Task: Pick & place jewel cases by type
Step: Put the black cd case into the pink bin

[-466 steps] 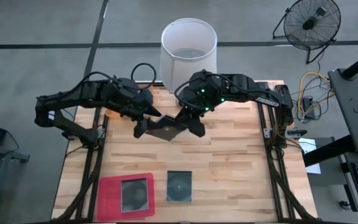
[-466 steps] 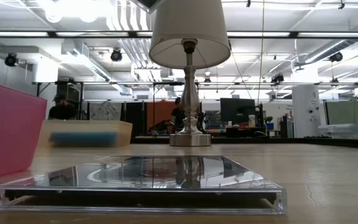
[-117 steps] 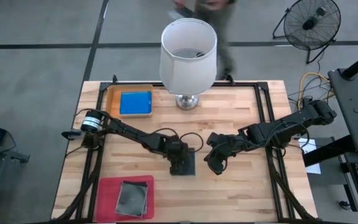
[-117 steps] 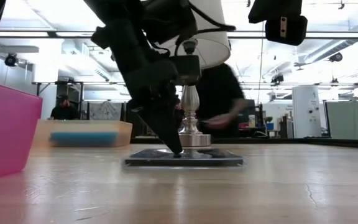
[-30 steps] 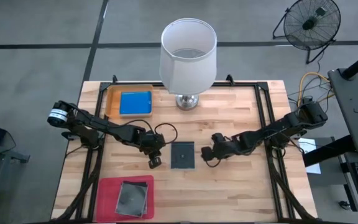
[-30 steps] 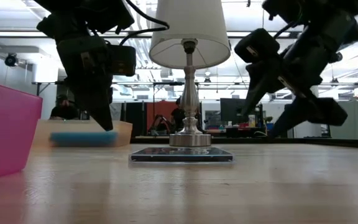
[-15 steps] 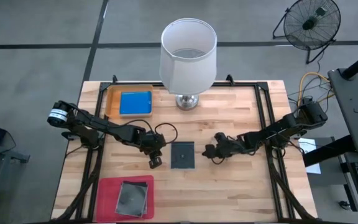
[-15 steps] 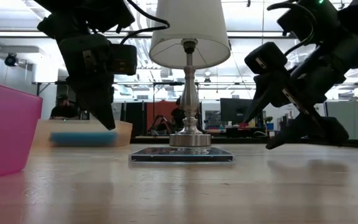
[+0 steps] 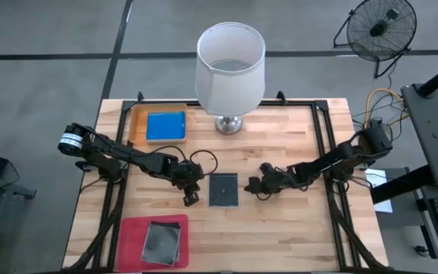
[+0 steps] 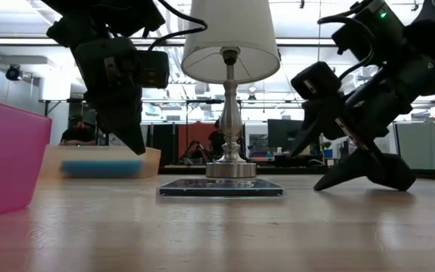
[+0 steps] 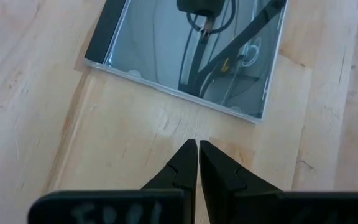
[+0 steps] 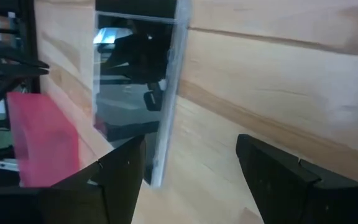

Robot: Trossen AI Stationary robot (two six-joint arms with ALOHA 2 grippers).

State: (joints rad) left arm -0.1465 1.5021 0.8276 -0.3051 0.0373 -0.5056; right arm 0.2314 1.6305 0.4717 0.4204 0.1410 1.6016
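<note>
Since a second ago the right gripper [image 9: 255,186] has dropped, fingers apart, beside the thin, stiff, slippery jewel case [image 9: 223,189], best pinched by opposite edges; left gripper [image 9: 189,199] shut.

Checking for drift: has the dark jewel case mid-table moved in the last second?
No. The dark jewel case lies in the same spot below the lamp base in the high view.
</note>
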